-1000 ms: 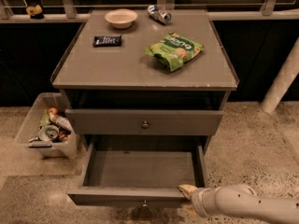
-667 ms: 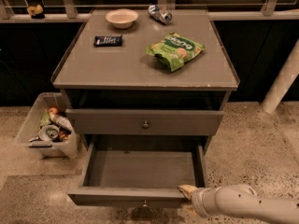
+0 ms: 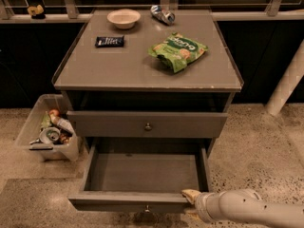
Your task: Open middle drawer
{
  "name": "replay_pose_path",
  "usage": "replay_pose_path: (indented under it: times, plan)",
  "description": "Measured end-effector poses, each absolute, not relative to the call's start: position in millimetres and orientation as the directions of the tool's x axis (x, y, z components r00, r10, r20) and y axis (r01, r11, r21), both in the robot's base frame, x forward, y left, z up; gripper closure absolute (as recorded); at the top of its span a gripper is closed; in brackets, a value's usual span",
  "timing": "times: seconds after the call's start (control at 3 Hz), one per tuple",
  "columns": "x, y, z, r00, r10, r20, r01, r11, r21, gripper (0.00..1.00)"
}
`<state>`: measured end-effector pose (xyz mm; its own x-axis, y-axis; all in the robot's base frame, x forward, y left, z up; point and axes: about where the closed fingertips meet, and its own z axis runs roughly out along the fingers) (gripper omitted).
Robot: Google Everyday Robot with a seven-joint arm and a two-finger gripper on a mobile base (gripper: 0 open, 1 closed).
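The middle drawer (image 3: 142, 175) of the grey cabinet is pulled far out, showing an empty grey inside. Its front panel (image 3: 128, 204) carries a small round knob (image 3: 147, 208) at the lower edge of the view. My gripper (image 3: 191, 196) rests at the right end of that front panel's top edge, right of the knob. The pale arm (image 3: 247, 207) comes in from the lower right. Above, another grey drawer (image 3: 147, 124) with a round knob sits nearly pushed in, with a dark gap over it.
On the cabinet top (image 3: 118, 65) lie a green chip bag (image 3: 178, 49), a white bowl (image 3: 123, 18), a dark snack bar (image 3: 109, 41) and a crushed can (image 3: 162, 14). A clear bin (image 3: 47, 134) of trash stands on the floor at the left. A white pole (image 3: 287, 82) leans at the right.
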<state>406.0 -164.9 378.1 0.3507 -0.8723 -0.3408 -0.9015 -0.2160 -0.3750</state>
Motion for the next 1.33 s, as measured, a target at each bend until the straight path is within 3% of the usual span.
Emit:
replay_pose_path:
  times: [1.33]
  plan:
    - [397.8, -163.6, 378.4, 0.344, -0.87, -0.354, -0.908, -0.212, -0.362, 1.0]
